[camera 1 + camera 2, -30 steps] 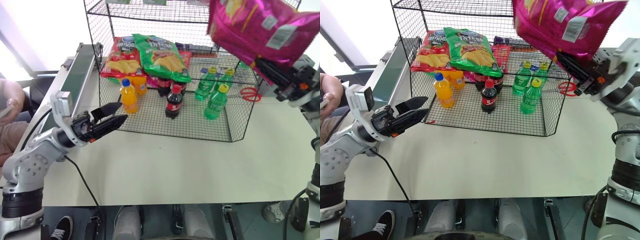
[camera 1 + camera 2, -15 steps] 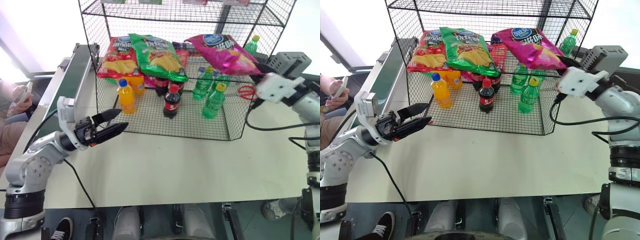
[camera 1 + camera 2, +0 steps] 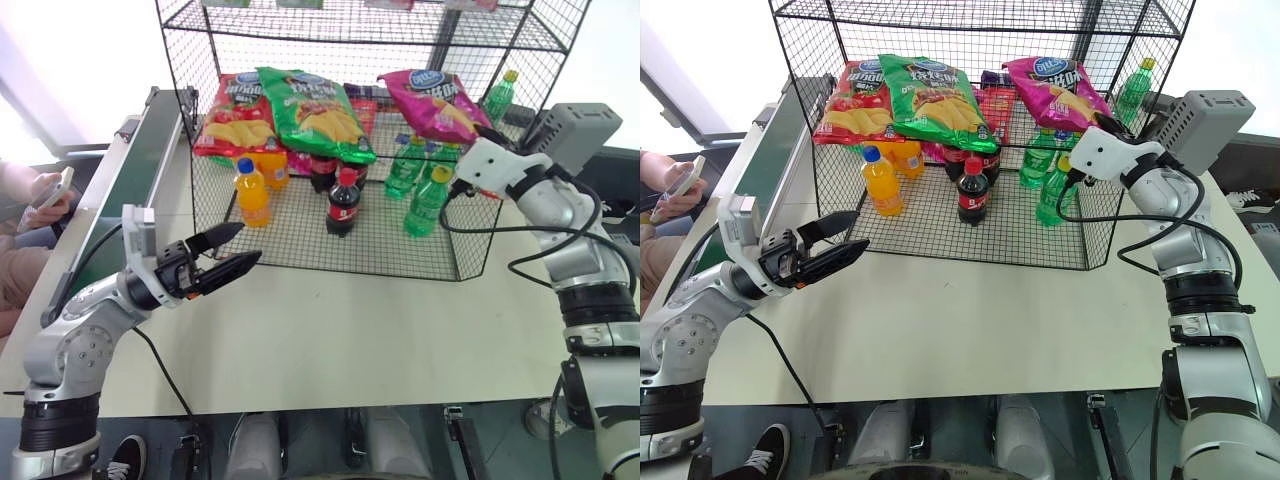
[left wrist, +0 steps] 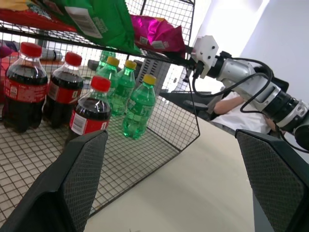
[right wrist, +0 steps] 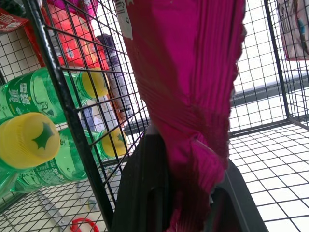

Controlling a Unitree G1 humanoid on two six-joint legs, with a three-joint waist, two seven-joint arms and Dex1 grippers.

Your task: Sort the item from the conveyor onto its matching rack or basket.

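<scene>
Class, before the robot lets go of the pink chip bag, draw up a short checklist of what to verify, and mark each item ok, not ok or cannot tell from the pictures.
1. Pink chip bag lies on the rack's shelf beside the green chip bag: ok.
2. Right gripper shut on the bag's edge: ok.
3. Bag fully supported by the shelf: cannot tell.
4. Left gripper open, holding nothing, away from the rack: ok.
5. Green bottles below stand upright: ok.

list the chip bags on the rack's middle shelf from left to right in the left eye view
red chip bag → green chip bag → magenta-pink chip bag, its right end at the right gripper.
</scene>
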